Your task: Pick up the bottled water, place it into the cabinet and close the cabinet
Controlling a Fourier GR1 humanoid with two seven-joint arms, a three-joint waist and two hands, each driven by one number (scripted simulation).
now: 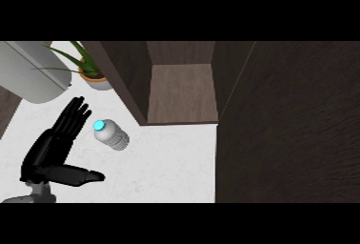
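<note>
The bottled water point(112, 135) is standing upright on the white tabletop point(169, 176), just left of the open cabinet point(181, 93), its blue cap on top. It is probably light, smooth-walled and prone to tipping, so the mid-body looks the best hold. The left hand point(55, 151) is hovering just beside it, fingers straight, thumb spread, holding nothing.

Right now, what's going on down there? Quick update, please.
Left hand open beside the bottled water, not touching. Bottle on the counter. Cabinet open, path clear. Right hand out of view.
</note>
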